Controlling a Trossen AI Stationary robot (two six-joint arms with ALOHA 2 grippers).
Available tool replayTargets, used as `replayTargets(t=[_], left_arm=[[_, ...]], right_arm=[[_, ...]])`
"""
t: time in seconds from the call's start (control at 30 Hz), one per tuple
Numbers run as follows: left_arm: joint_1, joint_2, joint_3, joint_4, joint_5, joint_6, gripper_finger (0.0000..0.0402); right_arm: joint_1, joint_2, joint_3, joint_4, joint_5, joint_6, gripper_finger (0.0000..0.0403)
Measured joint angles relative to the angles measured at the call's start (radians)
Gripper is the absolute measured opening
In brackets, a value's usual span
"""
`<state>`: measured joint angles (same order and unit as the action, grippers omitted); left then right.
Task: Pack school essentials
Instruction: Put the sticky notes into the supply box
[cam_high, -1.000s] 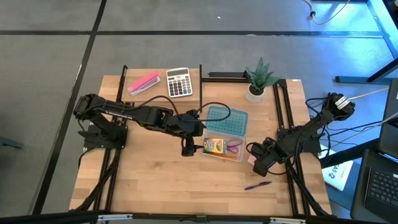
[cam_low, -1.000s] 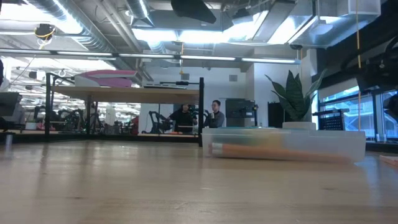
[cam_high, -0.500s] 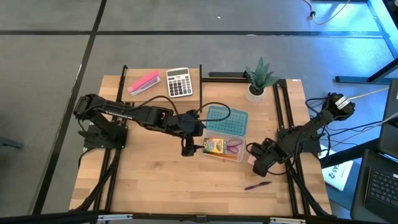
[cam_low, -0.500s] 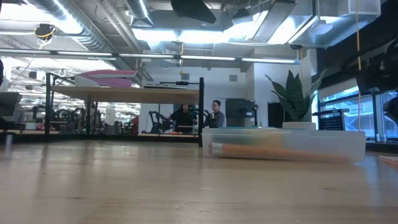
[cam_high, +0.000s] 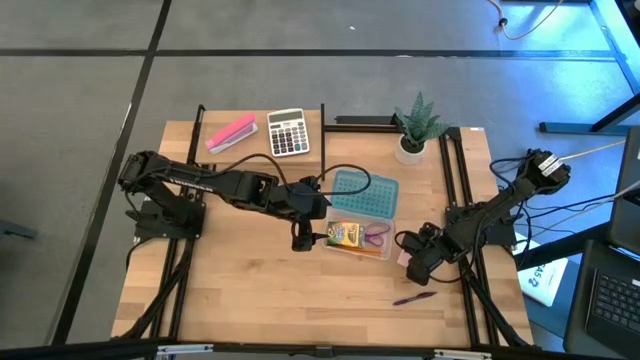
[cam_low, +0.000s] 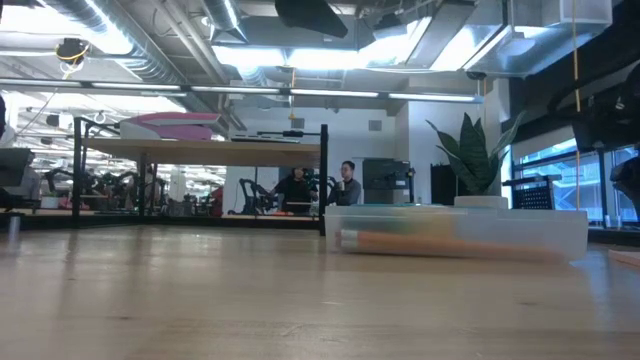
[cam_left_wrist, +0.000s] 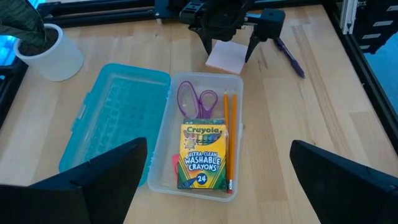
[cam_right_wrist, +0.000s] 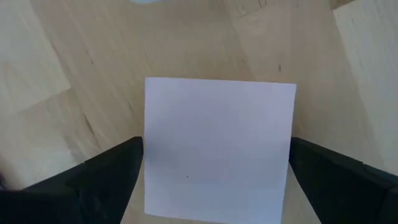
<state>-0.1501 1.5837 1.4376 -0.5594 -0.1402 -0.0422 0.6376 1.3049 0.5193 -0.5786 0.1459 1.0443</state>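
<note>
**Right claw lines up over the notepad**

Wooden table (cam_high: 250, 290), bare at the near edge, and we start nearest with the purple pen (cam_high: 413, 297), lying alone on the right side and waiting its turn. Just beyond it, the right gripper (cam_high: 411, 264) hangs directly over the square pink notepad (cam_right_wrist: 219, 148), claw spread wide, one finger on either side of the pad and nothing held. That pad looks light and thin, flat on the wood, so I'd expect the fingers to need its two opposite edges, low down; a slack pinch could bend the sheets or let it slide.

Left of that, mid-table, sits the clear case (cam_left_wrist: 163, 163), lid swung open beside it. Already inside: yellow-green crayon box (cam_left_wrist: 201, 155), purple-handled scissors (cam_left_wrist: 197, 101), two orange pencils (cam_left_wrist: 229, 140), and a small red eraser (cam_left_wrist: 175, 165). The left gripper (cam_high: 302, 238) hovers just left of the case, claw wide too, empty.

Far side: potted plant (cam_high: 414, 127) to the right; grey calculator (cam_high: 288, 132) and long pink block (cam_high: 231, 132) to the left, well apart from the action.
</note>
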Motion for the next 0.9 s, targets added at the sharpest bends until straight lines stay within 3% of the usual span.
replayTargets(t=[0.9], left_arm=[[0.000,0.000,0.000,0.000,0.000,0.000,0.0390]], right_arm=[[0.000,0.010,-0.001,-0.001,0.007,-0.027,0.0387]])
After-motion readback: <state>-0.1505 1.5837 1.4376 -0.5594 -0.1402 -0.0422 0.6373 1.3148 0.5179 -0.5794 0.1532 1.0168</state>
